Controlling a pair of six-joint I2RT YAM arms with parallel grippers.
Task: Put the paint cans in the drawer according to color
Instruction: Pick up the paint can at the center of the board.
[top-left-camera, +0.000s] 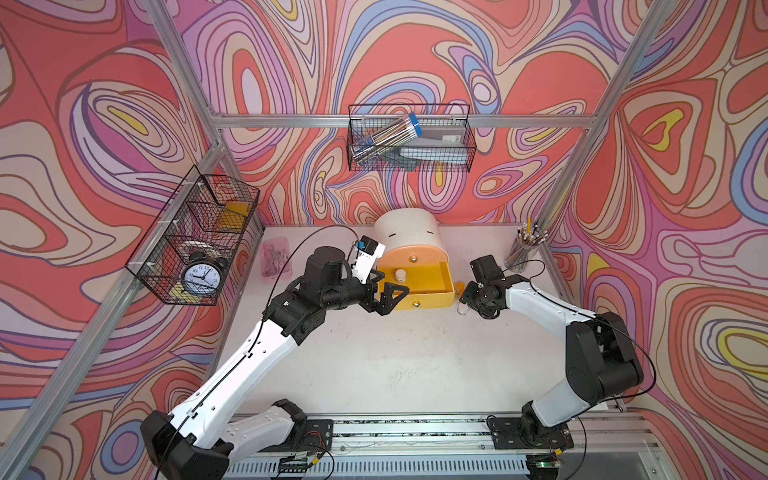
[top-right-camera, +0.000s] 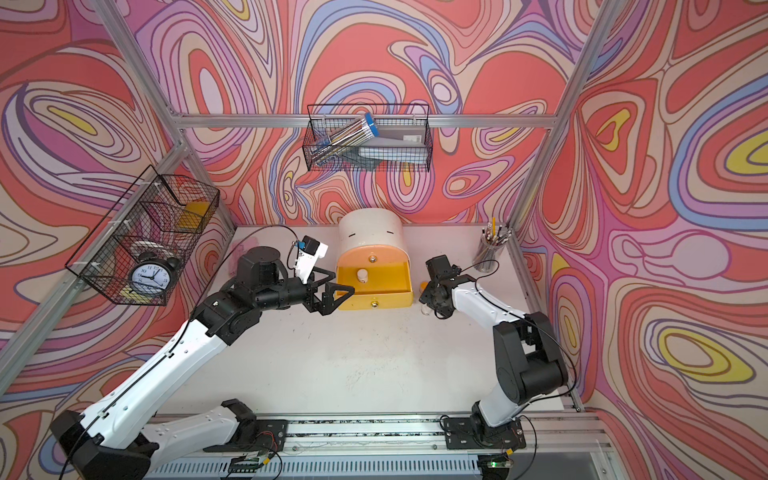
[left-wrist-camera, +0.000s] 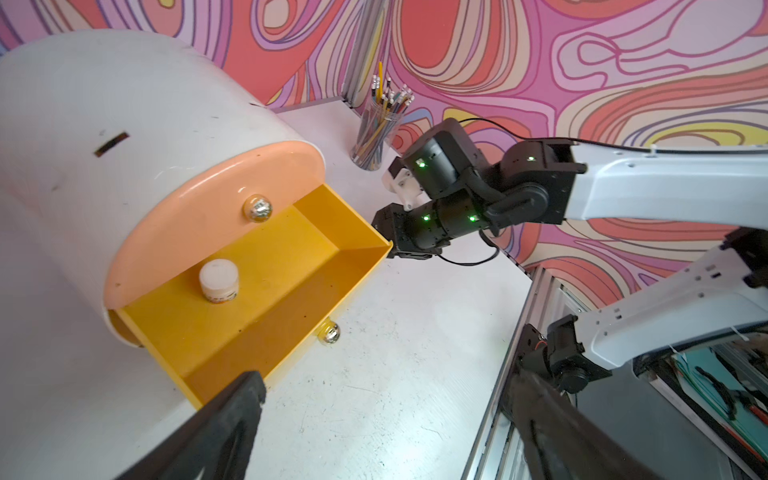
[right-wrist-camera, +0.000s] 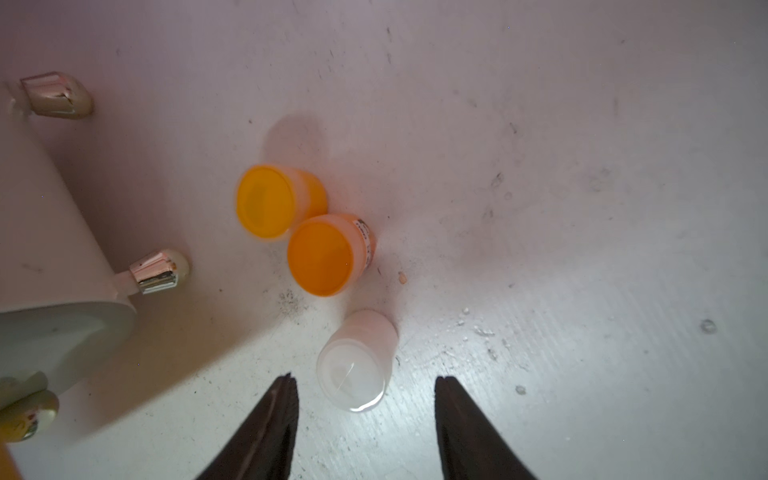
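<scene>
The drawer chest (top-left-camera: 409, 232) is cream and arch-shaped, and its yellow drawer (top-left-camera: 432, 300) is pulled out. One white paint can (left-wrist-camera: 219, 280) stands inside that drawer. My left gripper (top-left-camera: 386, 286) is open and empty at the drawer's front left corner. My right gripper (right-wrist-camera: 365, 379) points down at the table to the right of the chest. It is open, with a white paint can (right-wrist-camera: 353, 365) just ahead of its fingertips and untouched. Two orange paint cans (right-wrist-camera: 266, 201) (right-wrist-camera: 322, 253) stand touching each other just beyond it. No other cans show.
A clear cup of pencils (top-left-camera: 523, 249) stands at the back right corner. A pink pouch (top-left-camera: 275, 257) lies at the back left. Black wire baskets hang on the back wall (top-left-camera: 409, 137) and the left wall (top-left-camera: 195, 241). The chest's metal feet (right-wrist-camera: 160, 270) are close to the orange cans.
</scene>
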